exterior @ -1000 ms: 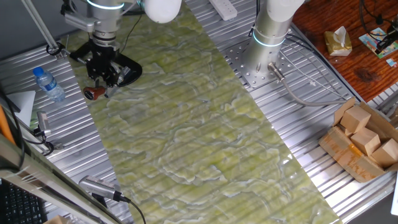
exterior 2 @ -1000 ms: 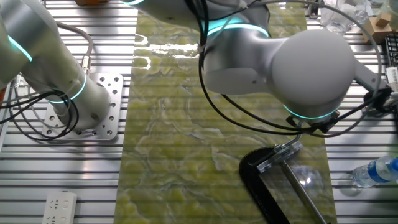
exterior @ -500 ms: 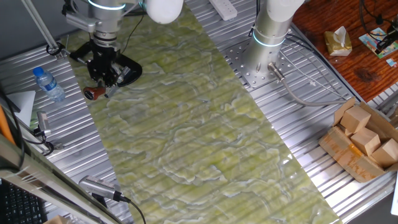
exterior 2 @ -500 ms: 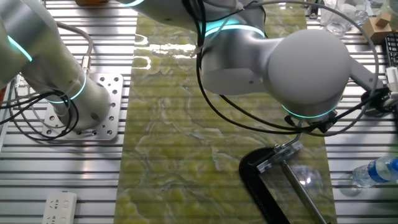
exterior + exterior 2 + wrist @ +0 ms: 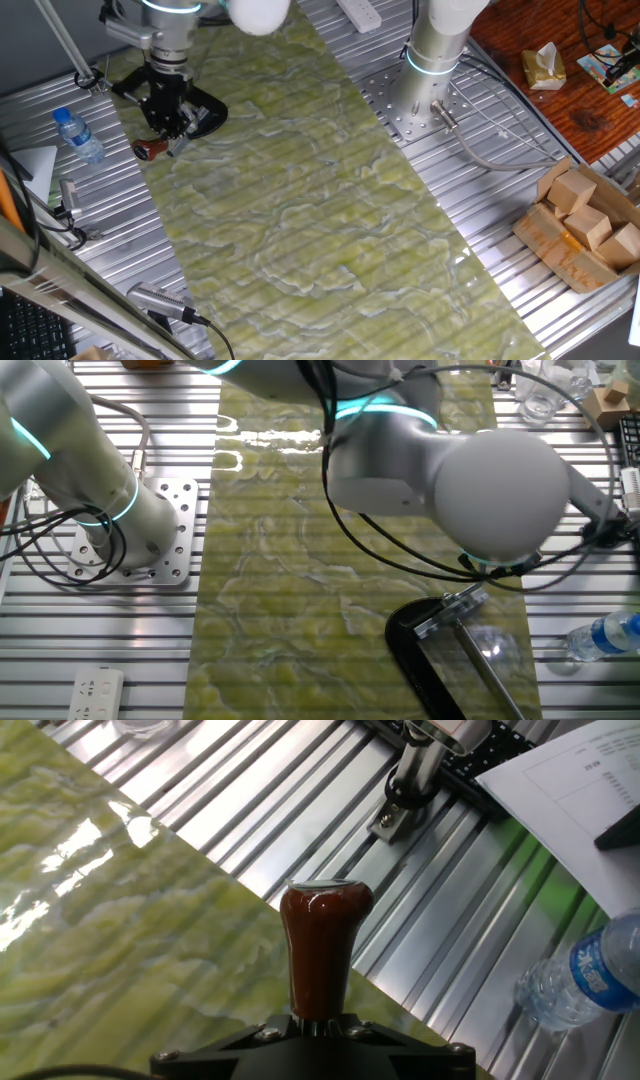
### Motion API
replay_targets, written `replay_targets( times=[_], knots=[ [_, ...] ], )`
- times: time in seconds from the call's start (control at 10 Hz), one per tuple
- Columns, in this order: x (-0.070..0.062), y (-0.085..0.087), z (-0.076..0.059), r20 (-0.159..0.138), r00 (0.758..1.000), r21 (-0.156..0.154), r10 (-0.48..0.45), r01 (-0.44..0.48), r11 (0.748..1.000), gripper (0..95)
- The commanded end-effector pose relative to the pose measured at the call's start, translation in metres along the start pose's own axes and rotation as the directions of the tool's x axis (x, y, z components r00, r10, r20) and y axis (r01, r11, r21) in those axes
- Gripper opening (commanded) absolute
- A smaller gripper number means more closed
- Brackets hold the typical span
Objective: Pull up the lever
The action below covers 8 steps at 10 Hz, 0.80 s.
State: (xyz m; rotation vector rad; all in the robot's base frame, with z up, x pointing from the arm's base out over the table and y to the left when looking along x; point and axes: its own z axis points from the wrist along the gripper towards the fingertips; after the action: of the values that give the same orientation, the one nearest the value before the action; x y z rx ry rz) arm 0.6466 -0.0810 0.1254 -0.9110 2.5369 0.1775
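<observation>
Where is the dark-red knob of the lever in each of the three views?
One fixed view: the knob is at upper left, just below the gripper.
The other fixed view: not visible, hidden behind the arm.
Hand view: centre, standing upright.
Shared landmark: the water bottle.

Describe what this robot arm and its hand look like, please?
The arm is smooth, rounded, silver-grey, with glowing turquoise rings at its joints and thin black cables looping beside it. The gripper is a black, blocky piece under a silver wrist.

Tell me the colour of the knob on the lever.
Dark red and glossy. The knob on the lever shows best in the hand view.
</observation>
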Motion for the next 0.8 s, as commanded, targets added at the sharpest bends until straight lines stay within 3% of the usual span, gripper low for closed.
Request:
replay_targets(
  times=[0.1, 0.8],
  knots=[
    [0.0001, -0.0003, -0.0013, -0.015, 1.000, 0.025, -0.002, 0.003, 1.000, 0.0],
    [-0.0003, -0.0005, -0.0034, -0.019, 1.000, 0.028, 0.000, 0.001, 1.000, 0.0]
  ],
)
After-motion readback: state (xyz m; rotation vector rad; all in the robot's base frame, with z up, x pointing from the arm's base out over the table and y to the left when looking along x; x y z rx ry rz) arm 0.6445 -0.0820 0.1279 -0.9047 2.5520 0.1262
